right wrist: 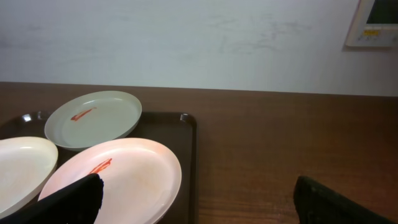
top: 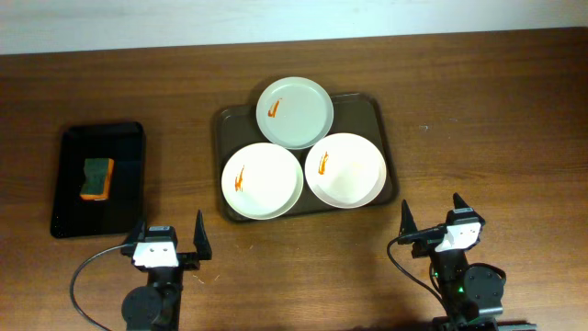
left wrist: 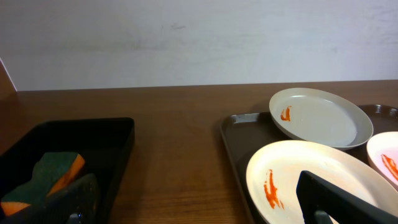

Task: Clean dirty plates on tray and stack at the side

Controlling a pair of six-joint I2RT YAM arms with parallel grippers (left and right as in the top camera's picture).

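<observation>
The dark brown tray [top: 375, 115] sits at the table's middle and holds three plates, each with an orange smear. The pale green plate [top: 294, 112] lies at the back, a white plate [top: 263, 180] at the front left and a white plate [top: 346, 170] at the front right. My left gripper [top: 168, 234] is open and empty near the front edge, left of the tray. My right gripper [top: 432, 221] is open and empty at the front right. The left wrist view shows the green plate [left wrist: 320, 116] and left white plate [left wrist: 311, 180]; the right wrist view shows the right white plate [right wrist: 124, 177].
A smaller glossy black tray [top: 129, 147] stands at the left and holds a green and orange sponge [top: 96, 177]. The sponge also shows in the left wrist view [left wrist: 46, 180]. Bare wooden table lies right of the brown tray.
</observation>
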